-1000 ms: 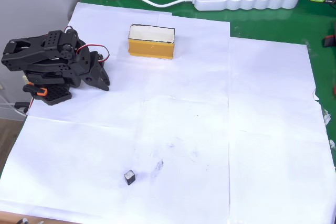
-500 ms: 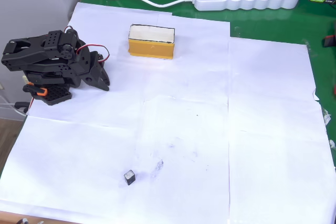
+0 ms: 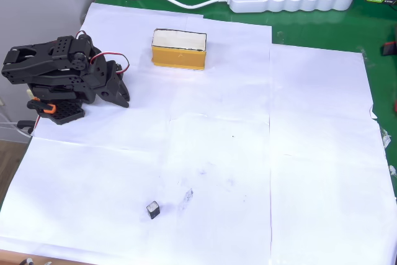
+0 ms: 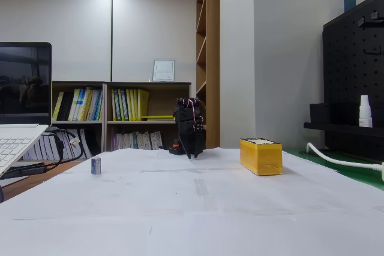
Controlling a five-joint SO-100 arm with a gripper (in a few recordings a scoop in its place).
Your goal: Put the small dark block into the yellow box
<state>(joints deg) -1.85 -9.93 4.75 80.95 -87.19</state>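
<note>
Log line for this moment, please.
arm folded, gripper idle | small dark block on paper, untouched | yellow box empty | not started

Mustard-yellow box, dark grey block, white paper, green table.

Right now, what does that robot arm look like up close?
The arm is matte black plastic, built from blocky segments dotted with small holes. An orange piece sits near its base, thin red and white wires loop out beside it, and its claw is black too.

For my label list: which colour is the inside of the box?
Cream-white inside the yellow box, clearest in the overhead view.
</note>
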